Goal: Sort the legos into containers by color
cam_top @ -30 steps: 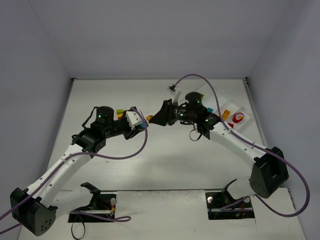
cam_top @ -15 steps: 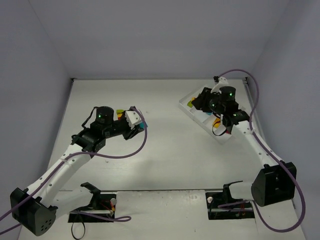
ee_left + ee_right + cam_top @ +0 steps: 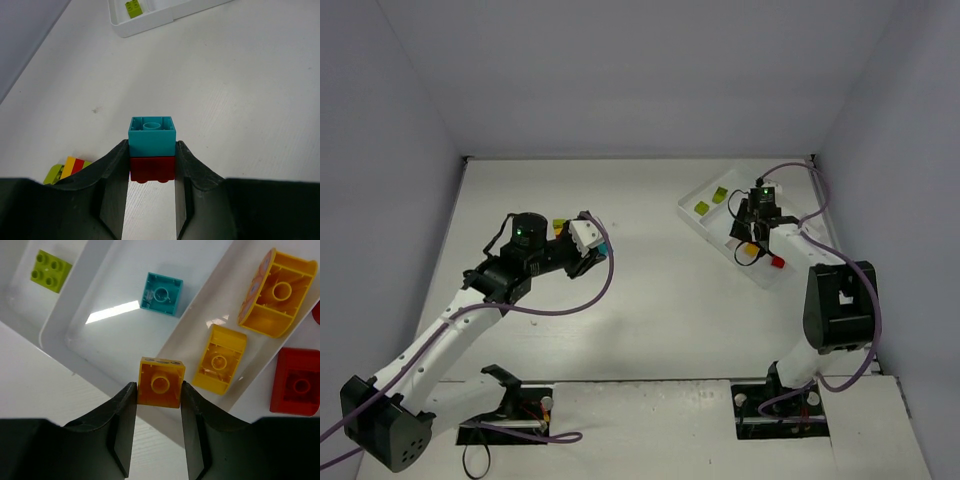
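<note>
Bricks were pictured part-sorted on a white table (image 3: 240, 100). The left tool (image 3: 152, 152) was seen shut tight on a two-piece stack, a teal brick (image 3: 152, 132) seated on a red brick (image 3: 152, 169), with both clamped between the black fingers (image 3: 116, 170) and held over the table. A small heap of lime, yellow and red bricks (image 3: 69, 168) was seen on the table just beside that tool.

At the far right of the table, the right tool (image 3: 159, 390) was shown closed on an orange-yellow brick (image 3: 161, 381), its hollow underside turned to the wrist camera. The brick was held over the near wall of the white tray (image 3: 67, 300), close to the divider between the second and third compartments.

Inside the tray, a lime brick (image 3: 50, 271) was seen in the first compartment and a second teal brick (image 3: 161, 293) in the next. A yellow brick (image 3: 220, 358) and a curved yellow piece (image 3: 276, 292) were seen in the third, and a flat red brick (image 3: 296, 382) in the fourth.
</note>
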Tool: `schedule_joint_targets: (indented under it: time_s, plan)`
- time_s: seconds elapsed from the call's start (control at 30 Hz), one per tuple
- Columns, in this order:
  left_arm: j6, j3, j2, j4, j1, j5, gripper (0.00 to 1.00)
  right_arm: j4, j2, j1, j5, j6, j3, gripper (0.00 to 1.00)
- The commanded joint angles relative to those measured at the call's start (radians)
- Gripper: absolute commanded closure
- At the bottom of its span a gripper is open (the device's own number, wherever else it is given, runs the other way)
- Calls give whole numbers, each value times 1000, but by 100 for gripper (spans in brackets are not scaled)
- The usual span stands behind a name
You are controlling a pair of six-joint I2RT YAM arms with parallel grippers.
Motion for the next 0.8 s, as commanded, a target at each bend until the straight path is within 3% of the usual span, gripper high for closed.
schedule_joint_targets:
  time_s: [0.0, 0.13, 0.2, 0.5, 0.63, 0.77]
  plan:
    - [-10, 36, -21, 57, 1, 7, 98, 31, -6, 0, 71, 12, -12, 100]
    - [-7, 31, -25, 59, 1, 13, 97, 37, 2, 0, 69, 20, -32, 93]
    - [-9, 33, -25, 62, 1, 16, 97, 37, 2, -2, 64, 22, -39, 81]
    - [-12, 30, -24, 66, 1, 37, 97, 32, -67, 0, 17, 11, -49, 47]
    - [-12, 28, -24, 70, 3, 56, 97, 11, -139, 0, -34, 9, -46, 36]
    - [-9, 23, -29, 77, 1, 89, 96, 26, -257, 21, -227, 20, -51, 36]
